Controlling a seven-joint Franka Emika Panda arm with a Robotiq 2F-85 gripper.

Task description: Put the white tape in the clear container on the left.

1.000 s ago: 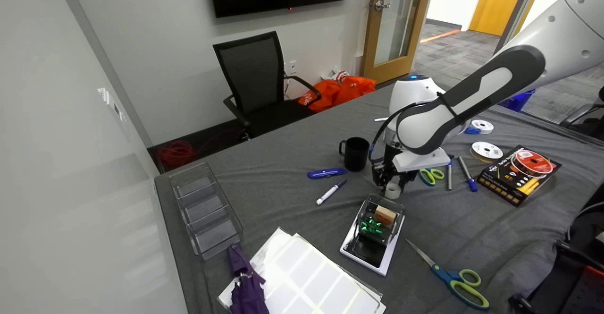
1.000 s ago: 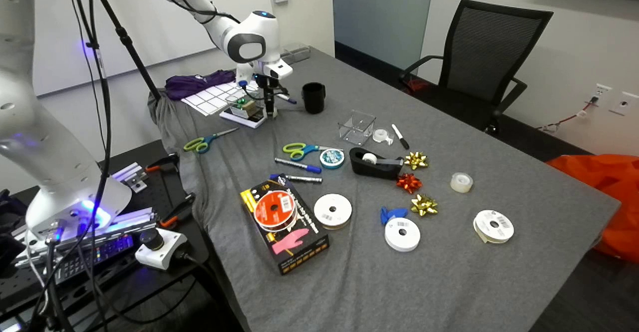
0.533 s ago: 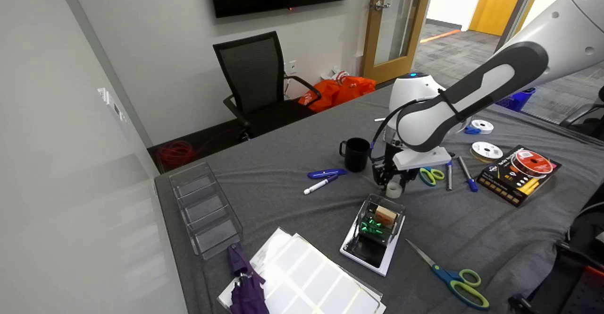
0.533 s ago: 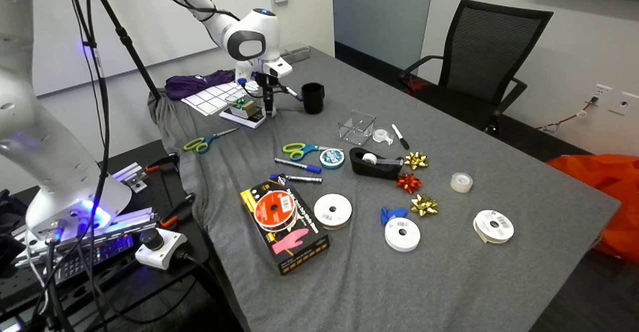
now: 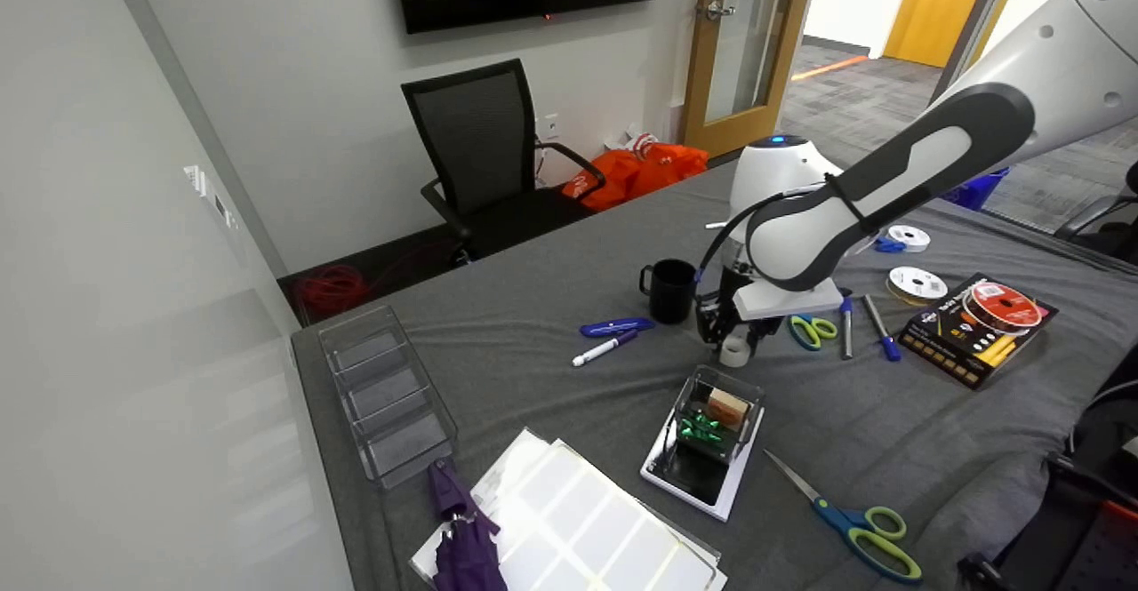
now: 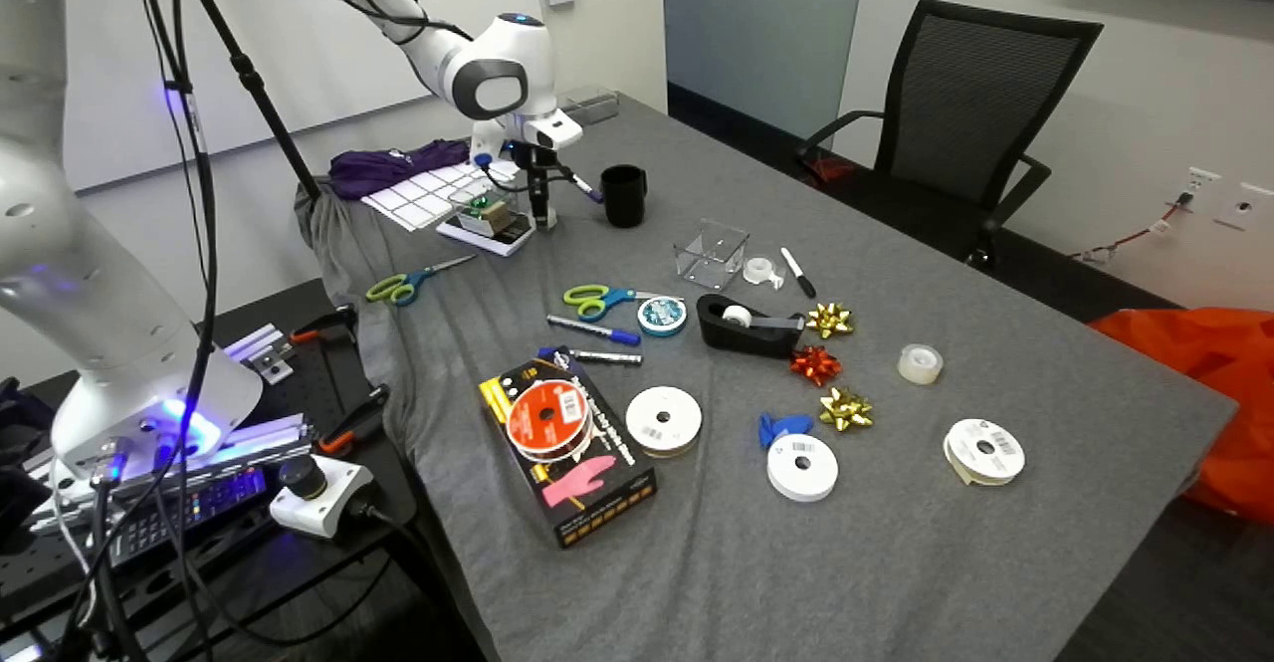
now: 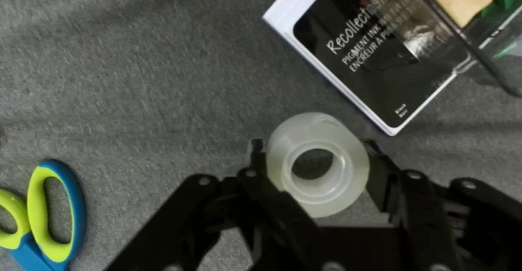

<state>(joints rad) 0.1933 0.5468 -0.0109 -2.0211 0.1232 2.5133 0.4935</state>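
White tape (image 7: 322, 187) clamped between end effector (image 7: 315, 150) jaws.

white tape (image 5: 734, 359): sits slightly higher in both exterior views, jaws too | purple-capped marker (image 5: 605, 348): now lies turned, closer to the blue object (image 5: 617, 327)

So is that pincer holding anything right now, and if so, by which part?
Yes: the roll of white tape, held by its round outer edge, with the pincer pressing from opposite sides; nothing goes through its hole.
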